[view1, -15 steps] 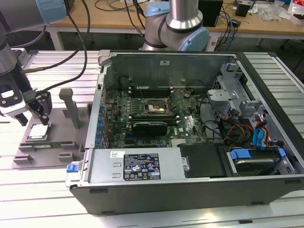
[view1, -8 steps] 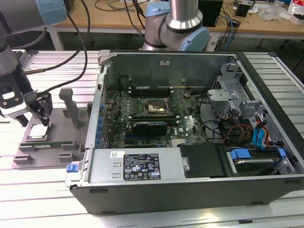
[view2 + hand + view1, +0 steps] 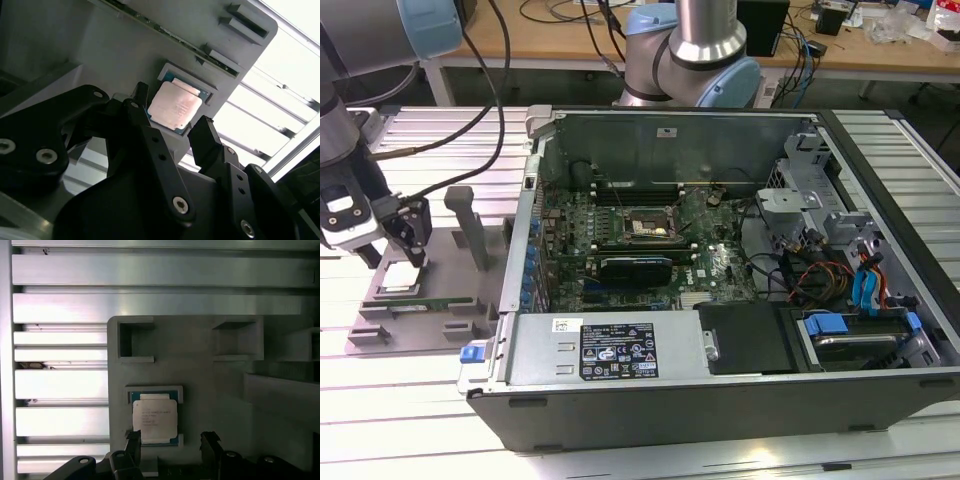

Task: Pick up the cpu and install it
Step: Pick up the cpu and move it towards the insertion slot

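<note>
The cpu (image 3: 155,419), a small square chip with a silvery top and a thin green rim, lies flat in a recess of the grey fixture plate (image 3: 210,375). It appears in the second wrist view (image 3: 175,106) and, in the exterior view, as a pale square (image 3: 399,279) on that view's left. My gripper (image 3: 410,243) hangs just above it and is open. Its two black fingertips (image 3: 133,439) stand apart on either side of the chip's near edge. Between the fingers (image 3: 204,134) there is nothing, and the gripper (image 3: 172,119) does not touch the chip.
An open computer case (image 3: 720,250) takes up the middle and the exterior view's right. Inside it are the dark cpu socket (image 3: 645,225) and a long black expansion card (image 3: 635,268). A grey upright post (image 3: 470,228) rises from the fixture beside the gripper. Cables hang over the ribbed metal table (image 3: 420,390).
</note>
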Motion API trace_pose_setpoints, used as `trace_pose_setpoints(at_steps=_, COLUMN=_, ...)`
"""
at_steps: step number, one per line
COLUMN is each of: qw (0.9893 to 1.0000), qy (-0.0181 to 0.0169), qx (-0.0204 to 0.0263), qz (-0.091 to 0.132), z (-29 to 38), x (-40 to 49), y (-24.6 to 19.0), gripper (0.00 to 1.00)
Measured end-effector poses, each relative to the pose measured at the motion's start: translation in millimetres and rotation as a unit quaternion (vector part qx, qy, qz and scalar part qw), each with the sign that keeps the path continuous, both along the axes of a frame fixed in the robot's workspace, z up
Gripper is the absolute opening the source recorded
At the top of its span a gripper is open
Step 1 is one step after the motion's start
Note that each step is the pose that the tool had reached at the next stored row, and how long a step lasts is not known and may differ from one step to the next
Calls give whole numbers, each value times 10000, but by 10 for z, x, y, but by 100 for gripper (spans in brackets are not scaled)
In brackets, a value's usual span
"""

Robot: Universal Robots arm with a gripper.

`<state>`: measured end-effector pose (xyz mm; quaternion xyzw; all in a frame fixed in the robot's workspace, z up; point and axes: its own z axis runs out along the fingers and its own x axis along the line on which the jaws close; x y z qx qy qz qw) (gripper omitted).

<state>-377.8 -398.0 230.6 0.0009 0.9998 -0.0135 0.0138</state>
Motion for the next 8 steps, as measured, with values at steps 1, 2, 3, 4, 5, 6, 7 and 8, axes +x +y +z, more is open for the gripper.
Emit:
trace_pose_setpoints(at_steps=1, qw=10000, qy=0, qx=0, qz=0, z=-3, x=0, y=0, gripper=60)
trace_pose_setpoints(at_steps=2, qw=10000, qy=0, qx=0, qz=0, z=-10, x=0, y=0, gripper=60)
trace_pose_setpoints(at_steps=3, qw=10000, qy=0, qx=0, qz=0, z=-14, x=0, y=0, gripper=60)
trace_pose_setpoints(at_steps=4, qw=10000, qy=0, qx=0, qz=0, z=-19, x=0, y=0, gripper=60)
trace_pose_setpoints(at_steps=5, qw=10000, qy=0, qx=0, qz=0, z=-28, x=0, y=0, gripper=60)
trace_pose_setpoints(at_steps=6, qw=10000, qy=0, qx=0, qz=0, z=-33, x=0, y=0, gripper=60)
trace_pose_setpoints(at_steps=7, qw=10000, qy=0, qx=0, qz=0, z=-37, x=0, y=0, gripper=60)
trace_pose_setpoints(at_steps=8, qw=10000, qy=0, qx=0, qz=0, z=-45, x=0, y=0, gripper=60)
